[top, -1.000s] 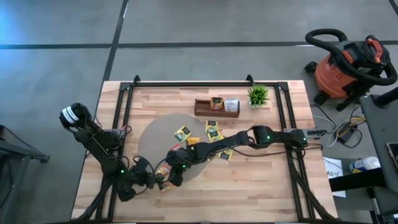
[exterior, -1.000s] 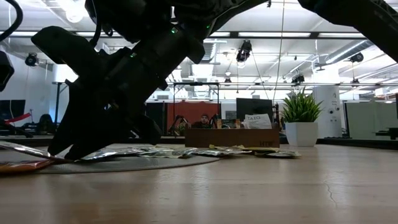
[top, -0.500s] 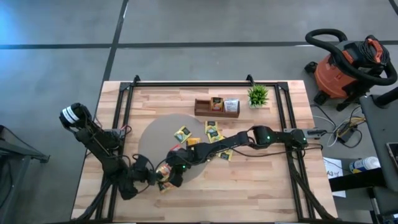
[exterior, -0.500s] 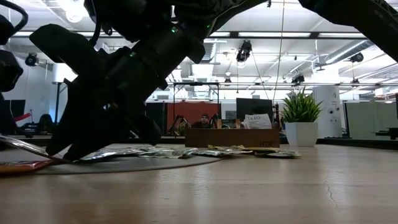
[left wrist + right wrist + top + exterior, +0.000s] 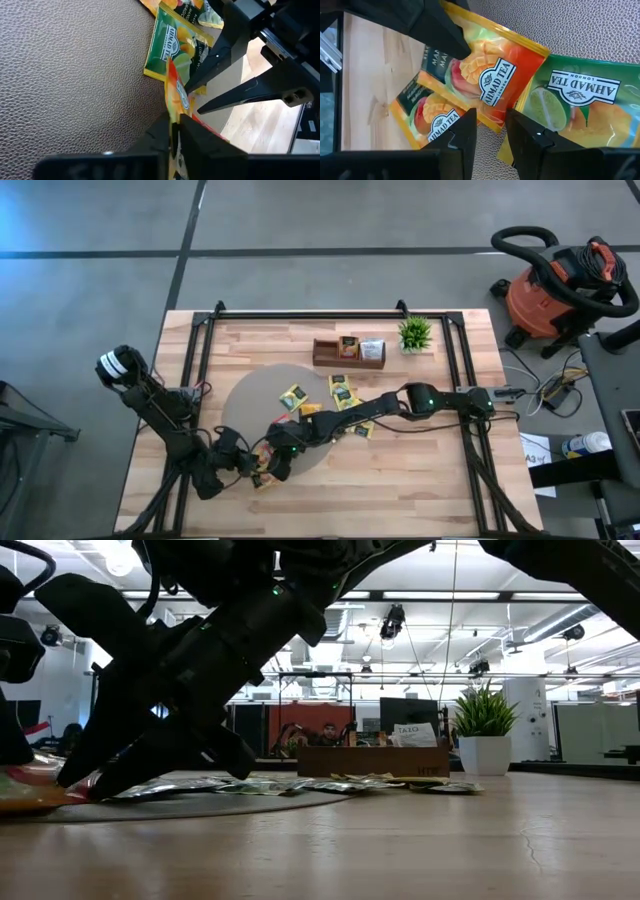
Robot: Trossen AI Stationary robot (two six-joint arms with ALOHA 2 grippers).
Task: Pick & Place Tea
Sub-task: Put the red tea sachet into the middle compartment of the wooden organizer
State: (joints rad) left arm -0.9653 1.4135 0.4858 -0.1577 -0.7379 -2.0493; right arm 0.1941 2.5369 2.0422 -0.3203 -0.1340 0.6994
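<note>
Tea sachets lie scattered on a round grey mat [image 5: 250,395]. At the mat's near edge my left gripper [image 5: 175,131] is shut on an orange-red sachet [image 5: 490,80]. A green sachet [image 5: 172,47] lies flat beside it, and a second orange sachet [image 5: 430,120] lies partly under it. My right gripper [image 5: 491,135] reaches in from the table's right. Its two fingers stand apart on either side of the orange-red sachet's free edge. More sachets [image 5: 343,390] lie farther back on the mat. My left gripper pinches the orange-red sachet between its two fingers at one edge [image 5: 173,112], slanting down from the table's near left. The sachet stands tilted up on edge beyond the fingers, its other end down near the mat. My right gripper: I cannot tell whether its fingers [image 5: 465,132] touch the sachet.
A brown wooden tray [image 5: 325,360] holding a few sachets stands at the back, with a small potted plant [image 5: 415,333] to its right. Black rails [image 5: 205,360] frame the table. Bare wood lies to the near right.
My left gripper has turned a little at the mat's near edge, and the orange-red sachet's end on that side has come up off the mat. My right gripper has rolled slightly while staying in place.
</note>
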